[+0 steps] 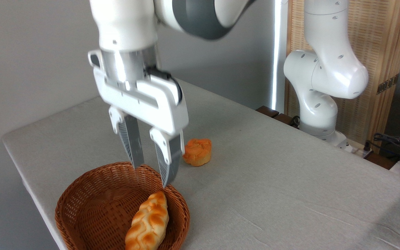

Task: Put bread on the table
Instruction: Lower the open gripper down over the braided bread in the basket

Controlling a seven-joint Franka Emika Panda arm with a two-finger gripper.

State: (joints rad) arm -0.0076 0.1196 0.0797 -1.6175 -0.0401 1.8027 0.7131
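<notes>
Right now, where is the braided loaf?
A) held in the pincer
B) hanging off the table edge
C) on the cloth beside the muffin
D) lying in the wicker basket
D: the braided loaf lies inside the wicker basket, while the open pincer hangs above it holding nothing and the muffin sits apart on the table.

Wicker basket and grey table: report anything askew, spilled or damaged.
Nothing stands out. The long braided cream-and-golden loaf lies intact in the brown woven wicker basket, the small round orange bun sits upright on the light grey cloth-covered table, and the white two-finger gripper hangs open above the basket.
</notes>
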